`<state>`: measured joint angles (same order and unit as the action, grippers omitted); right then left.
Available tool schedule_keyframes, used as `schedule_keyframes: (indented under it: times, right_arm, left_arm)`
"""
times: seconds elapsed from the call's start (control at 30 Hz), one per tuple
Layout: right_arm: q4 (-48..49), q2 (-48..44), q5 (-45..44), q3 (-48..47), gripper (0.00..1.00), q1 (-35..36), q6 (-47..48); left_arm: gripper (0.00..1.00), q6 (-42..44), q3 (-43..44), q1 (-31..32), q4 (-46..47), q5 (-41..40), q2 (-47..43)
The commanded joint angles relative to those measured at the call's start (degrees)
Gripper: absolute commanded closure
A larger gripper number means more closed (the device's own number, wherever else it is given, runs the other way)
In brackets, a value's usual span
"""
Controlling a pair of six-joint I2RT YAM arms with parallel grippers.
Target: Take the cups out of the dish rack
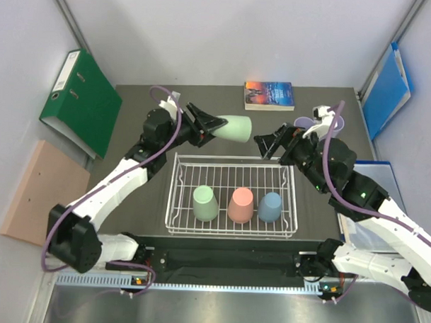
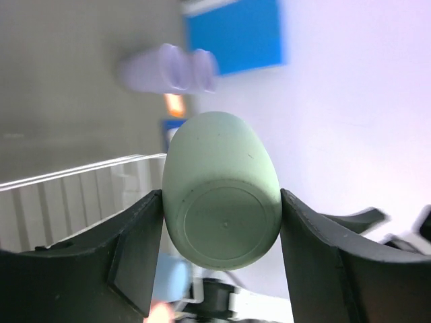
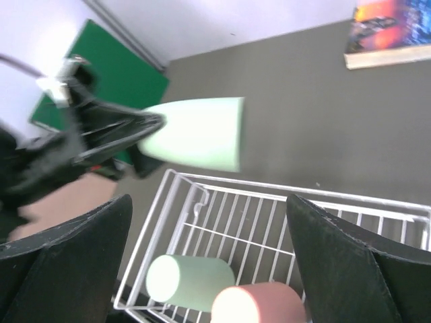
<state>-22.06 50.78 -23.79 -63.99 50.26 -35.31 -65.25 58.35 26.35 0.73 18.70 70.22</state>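
Left fingers (image 2: 135, 256) pinch a smooth pale-green tapered cup (image 2: 222, 202) held sideways; right fingers (image 3: 67, 256) spread wide

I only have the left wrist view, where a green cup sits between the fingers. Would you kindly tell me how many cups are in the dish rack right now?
Observer: Three stand upside down in the dish rack: a light green cup, a salmon pink cup and a light blue cup.
Operator: Thank you. What is the other arm doing?
Observer: The right gripper hangs open and empty near the rack's far right corner.
Operator: And where is my cup relative to the rack?
Observer: The left gripper holds the held green cup on its side just beyond the rack's far edge, rim pointing right.
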Motion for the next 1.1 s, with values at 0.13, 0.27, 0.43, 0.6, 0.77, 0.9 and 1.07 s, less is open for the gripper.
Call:
schedule_keyframes:
  times: [0.13,0.27,0.43,0.6,0.77,0.9,1.07]
  right_arm:
    - [5.28,-0.77,7.53,-4.04,0.06,-0.87,2.0]
    - [5.01,-0.08,8.23,-4.13,0.07,-0.95,2.87]
    - [5.54,1.94,9.73,-5.36,0.07,-1.13,4.28]
    - [7.29,4.58,9.9,-7.38,0.07,-1.92,5.69]
    - [8.97,7.39,12.36,-8.7,0.17,-4.02,6.66]
    - [10.2,8.8,14.65,-8.79,0.44,-4.99,6.31]
    - [9.59,10.03,15.18,-8.88,0.71,-5.61,5.95]
  left_arm:
    - [1.0,-26.94,-3.59,-0.6,50.06,20.14,9.23]
    - [1.0,-26.86,-3.77,-0.51,49.89,20.15,9.33]
    - [1.0,-26.94,-3.42,-0.07,49.45,20.85,9.33]
    - [1.0,-26.68,-4.12,0.72,48.93,21.12,8.89]
    - [1.0,-26.24,-4.56,0.81,47.96,21.2,7.66]
    - [1.0,-26.24,-4.82,0.9,47.87,21.29,7.57]
    - [1.0,-25.27,-4.82,0.9,46.73,21.64,7.74]
